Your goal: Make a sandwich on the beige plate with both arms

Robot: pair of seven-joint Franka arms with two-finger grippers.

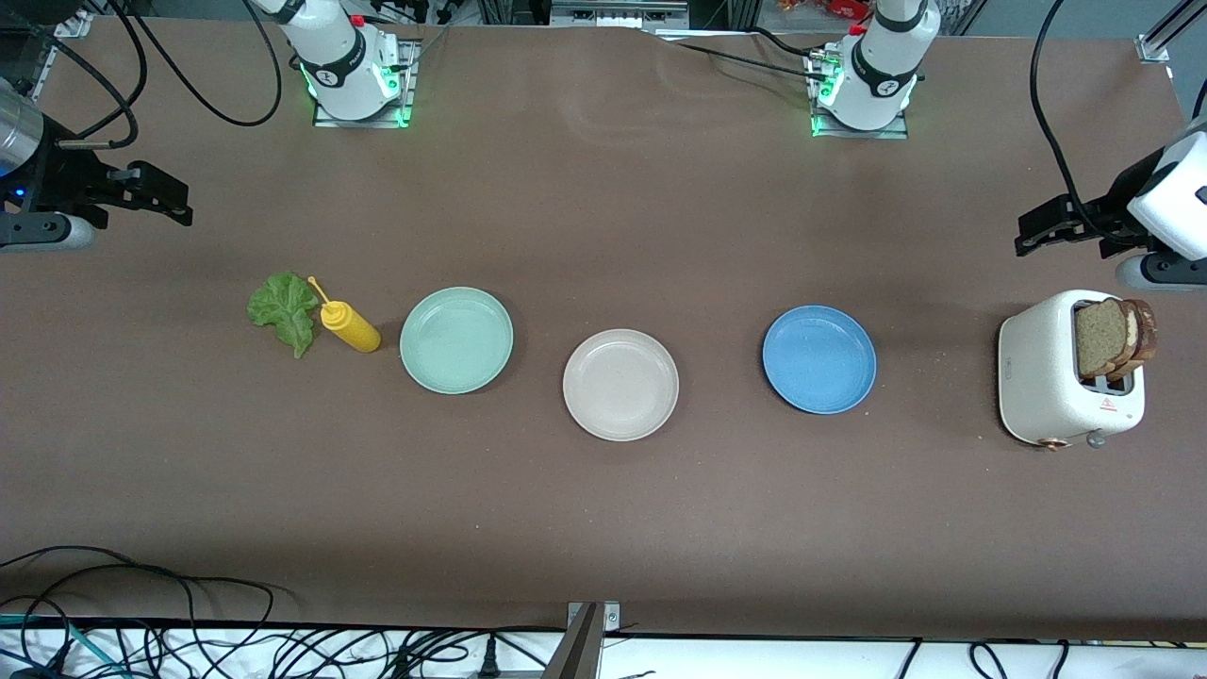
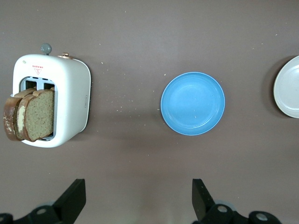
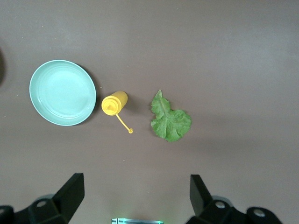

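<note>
The beige plate (image 1: 620, 384) lies bare at the table's middle; its rim (image 2: 289, 86) shows at the edge of the left wrist view. Two brown bread slices (image 1: 1113, 335) (image 2: 37, 114) stand in the white toaster (image 1: 1047, 377) (image 2: 72, 98) at the left arm's end. A green lettuce leaf (image 1: 283, 309) (image 3: 170, 121) lies flat at the right arm's end. My left gripper (image 1: 1033, 236) (image 2: 138, 189) hangs open over bare table beside the toaster, holding nothing. My right gripper (image 1: 174, 200) (image 3: 135, 184) hangs open over bare table near the lettuce, also holding nothing.
A yellow squeeze bottle (image 1: 349, 325) (image 3: 114, 103) lies between the lettuce and a mint-green plate (image 1: 456, 339) (image 3: 62, 92). A blue plate (image 1: 818, 359) (image 2: 192, 103) sits between the beige plate and the toaster. Cables run along the table edge nearest the front camera.
</note>
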